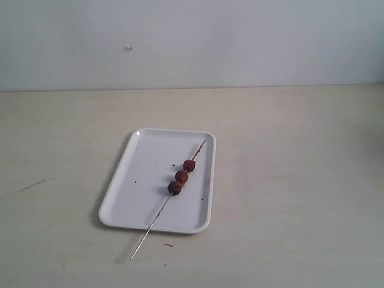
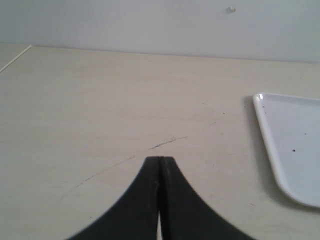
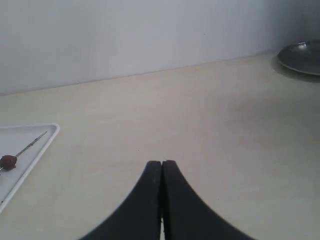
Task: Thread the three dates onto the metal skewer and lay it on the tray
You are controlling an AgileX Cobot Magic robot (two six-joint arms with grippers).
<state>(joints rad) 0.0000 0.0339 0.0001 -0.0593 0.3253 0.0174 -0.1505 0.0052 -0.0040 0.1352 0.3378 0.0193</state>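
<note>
- Wall point(image 1: 240, 42): plain pale blue-grey, matte, fills the upper third of the exterior frame.
- Chip point(image 1: 129, 48): small pale mark on the wall, upper left of centre.
- Tabletop point(image 1: 300, 180): light beige, faint streaky grain, fills the lower two thirds, meets the wall in a straight horizontal line.
- Scratch point(image 1: 36, 184): thin, dark, slanted, on the tabletop at left-centre.
- Fleck point(image 1: 168, 244): tiny dark mark, lower centre.
- Seam point(image 2: 15, 57): pale straight line across the tabletop, left wrist view.
- Dish point(image 3: 301, 56): round grey metal, on the tabletop near the wall, cut by the frame edge, dark shadow beside it, right wrist view.
- Light: soft, even, cool.
</note>
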